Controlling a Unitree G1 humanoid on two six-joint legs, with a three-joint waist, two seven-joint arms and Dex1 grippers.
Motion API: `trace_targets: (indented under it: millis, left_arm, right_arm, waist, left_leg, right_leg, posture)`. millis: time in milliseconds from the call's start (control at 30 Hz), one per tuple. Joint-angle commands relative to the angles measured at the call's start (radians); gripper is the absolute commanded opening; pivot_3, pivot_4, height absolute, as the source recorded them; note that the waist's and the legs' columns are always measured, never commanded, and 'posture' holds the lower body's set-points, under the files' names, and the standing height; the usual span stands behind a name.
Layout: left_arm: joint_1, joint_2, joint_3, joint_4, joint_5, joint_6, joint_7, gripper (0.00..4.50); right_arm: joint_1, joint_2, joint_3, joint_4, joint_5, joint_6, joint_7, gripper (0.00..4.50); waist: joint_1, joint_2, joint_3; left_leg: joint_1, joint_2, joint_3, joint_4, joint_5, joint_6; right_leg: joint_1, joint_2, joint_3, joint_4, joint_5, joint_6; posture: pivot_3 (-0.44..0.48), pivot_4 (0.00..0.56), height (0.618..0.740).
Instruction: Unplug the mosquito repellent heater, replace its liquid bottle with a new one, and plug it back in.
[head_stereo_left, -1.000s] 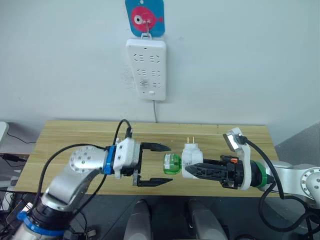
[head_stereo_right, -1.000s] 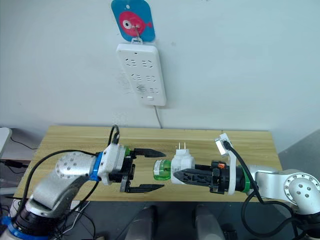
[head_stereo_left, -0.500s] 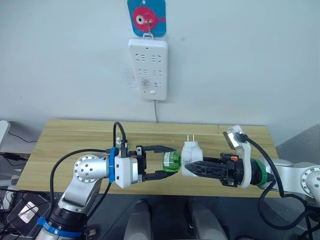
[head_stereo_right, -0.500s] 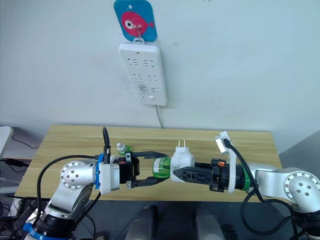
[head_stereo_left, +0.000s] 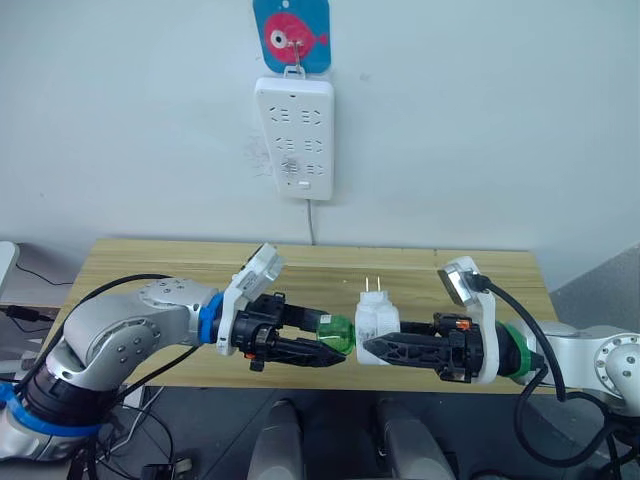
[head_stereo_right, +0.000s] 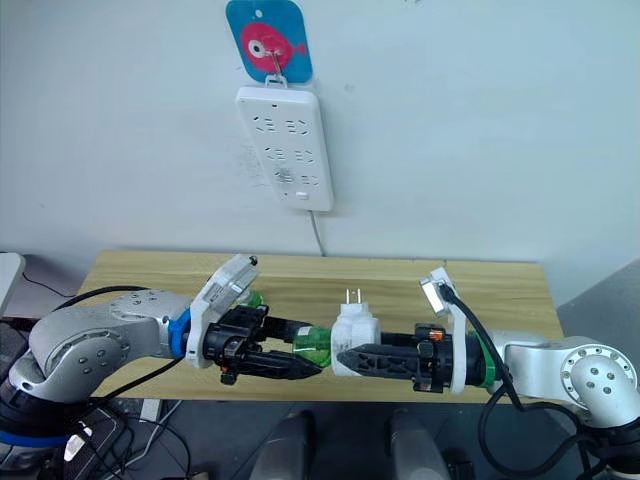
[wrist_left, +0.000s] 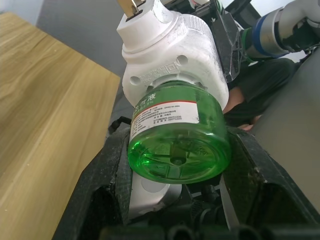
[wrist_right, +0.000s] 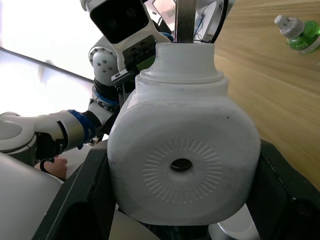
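The mosquito repellent heater (head_stereo_left: 378, 315), a small white rounded unit with two prongs pointing toward the wall, hangs above the table's front edge. My right gripper (head_stereo_left: 372, 342) is shut on its body. The green liquid bottle (head_stereo_left: 340, 332) sticks out of the heater's left side, still seated in it (wrist_left: 175, 135). My left gripper (head_stereo_left: 334, 346) is shut on this bottle, one black finger (wrist_left: 107, 180) on each side. A second green bottle with a white cap (wrist_right: 300, 32) lies on the table behind my left wrist.
A long white power strip (head_stereo_left: 297, 135) hangs on the wall above the table from a blue hook with a pink fish (head_stereo_left: 291, 35), its cord running down behind the wooden table (head_stereo_left: 150, 265). The wall stands close behind the table's far edge.
My left gripper came in from the left, open, took the green bottle between its fingers and shut on it, and its wrist has rolled over. The right gripper with the heater has barely moved.
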Motion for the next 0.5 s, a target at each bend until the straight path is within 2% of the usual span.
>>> trace_targets:
  millis: [33,200,267,367,400,500]
  left_arm:
    - [0.03,-0.03,0.05,0.003,0.099,-0.062,0.033,2.25]
    - [0.18,-0.042,-0.008,0.002,0.477,-0.482,-0.101,3.89]
    - [0.238,-0.066,-0.013,0.034,0.596,-0.668,-0.135,3.93]
    - [0.291,-0.162,0.008,0.11,0.746,-0.979,-0.114,3.93]
    - [0.298,-0.199,0.021,0.128,0.771,-1.087,-0.116,3.93]
    - [0.311,-0.271,0.04,0.146,0.784,-1.252,-0.116,3.93]
  right_arm:
    - [0.006,-0.013,-0.022,-0.019,0.009,0.0,0.005,3.01]
    - [0.015,-0.013,-0.027,-0.023,0.017,-0.007,-0.003,3.01]
    - [0.016,-0.013,-0.028,-0.024,0.018,-0.007,-0.005,3.01]
    - [0.016,-0.013,-0.029,-0.025,0.018,-0.006,-0.004,3.01]
    - [0.016,-0.013,-0.029,-0.025,0.017,-0.006,-0.004,3.01]
    - [0.016,-0.013,-0.028,-0.024,0.016,-0.005,-0.002,3.01]
  waist:
    - [0.001,0.0,0.0]
    - [0.0,0.0,0.0]
    - [0.0,0.0,0.0]
    - [0.004,0.0,0.0]
    - [0.006,0.0,0.0]
    - [0.012,0.0,0.0]
  left_leg:
    - [0.0,0.0,0.0,0.0,0.0,0.0]
    - [0.0,0.0,0.001,0.0,0.0,0.0]
    - [0.0,0.0,0.001,0.0,0.0,0.0]
    - [0.0,0.0,0.002,0.0,0.0,0.0]
    - [0.0,0.0,0.002,0.0,0.0,0.0]
    - [0.0,0.0,0.002,0.001,0.0,0.0]
  right_leg:
    - [0.0,0.0,0.0,0.0,0.0,0.0]
    - [0.0,0.0,0.001,0.0,0.0,0.0]
    - [0.0,0.0,0.001,0.0,0.0,-0.001]
    - [0.0,-0.001,0.002,-0.001,0.0,-0.001]
    - [0.0,-0.001,0.002,-0.001,0.0,-0.001]
    - [0.0,-0.001,0.002,-0.001,0.0,-0.001]
  posture:
    - [0.025,0.244,0.735]
    - [0.024,0.244,0.735]
    - [0.024,0.244,0.735]
    - [0.023,0.245,0.735]
    - [0.024,0.246,0.735]
    - [0.026,0.247,0.735]
